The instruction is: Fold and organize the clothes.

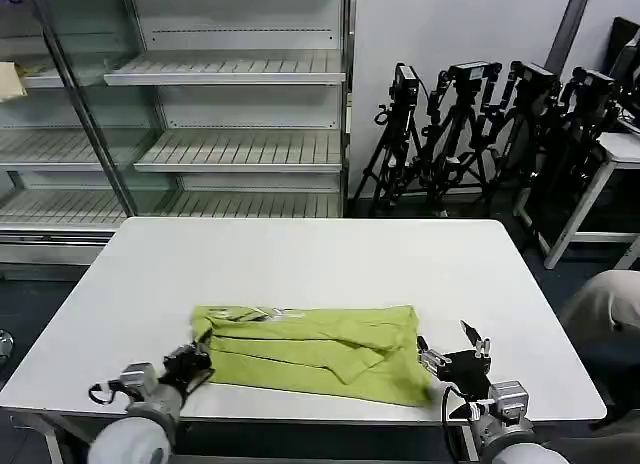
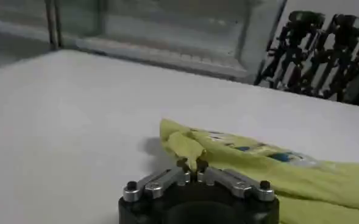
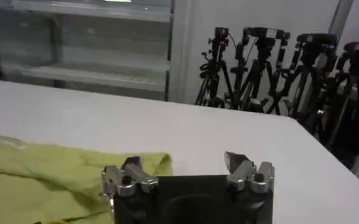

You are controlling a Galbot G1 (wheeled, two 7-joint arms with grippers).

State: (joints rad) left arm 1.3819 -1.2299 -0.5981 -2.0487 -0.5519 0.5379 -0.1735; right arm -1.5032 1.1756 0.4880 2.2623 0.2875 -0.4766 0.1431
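Fabric is lying across the near half of the white rectangular table (image 1: 300,264) in the head view: a printed lime yellow-green short-sleeved T-shirt (image 1: 315,349), partly folded into a long band close to the front edge. The left gripper (image 1: 196,364) is sitting at the shirt's left end, and the right gripper (image 1: 452,352) is waiting just beside the right end.

In the left wrist view, the left gripper (image 2: 192,164) is pinching a raised corner of the T-shirt (image 2: 258,167) between closed fingers. A printed design (image 2: 252,148) with white and blue marks is showing on the cloth, but its writing is too blurred to read.

In the right wrist view, the right gripper (image 3: 188,167) is standing with its fingers spread wide and gripping nothing, the T-shirt's (image 3: 51,176) edge lying next to one finger.

Likely trouble: only one end is being held, so pulling now could drag or skew the thin fabric, undoing the fold or sliding it off the near edge.
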